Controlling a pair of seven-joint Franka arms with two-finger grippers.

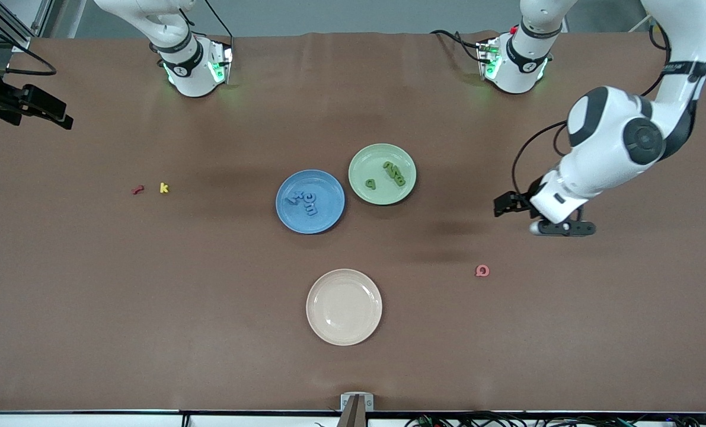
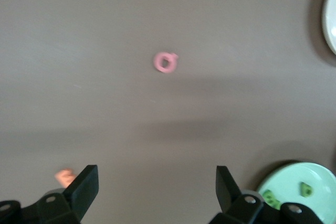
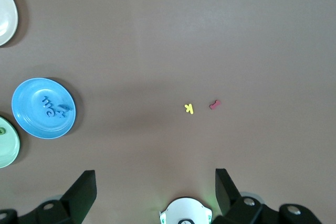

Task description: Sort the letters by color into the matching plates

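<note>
The blue plate point(image 1: 323, 219) sits mid-table and holds several blue letters point(image 1: 305, 201). Close to its rim, the pale green plate point(image 1: 370, 163) holds several green letters point(image 1: 393, 173). My left gripper point(image 1: 560, 228) hangs open and empty over bare table toward the left arm's end. In the left wrist view its gripper point(image 2: 157, 192) frames bare table, with the green plate point(image 2: 315, 174) and green letters point(image 2: 270, 199) at the edge. My right gripper point(image 3: 155, 192) waits high over its own base, open and empty. Its view shows the blue plate point(image 3: 31, 124) with blue letters point(image 3: 51, 108).
A cream plate point(image 1: 344, 306) lies nearer the front camera than the other plates. A pink letter point(image 1: 482, 271) lies near the left gripper, and an orange letter point(image 2: 65, 176) shows by its finger. A red letter point(image 1: 137, 190) and a yellow letter point(image 1: 163, 188) lie toward the right arm's end.
</note>
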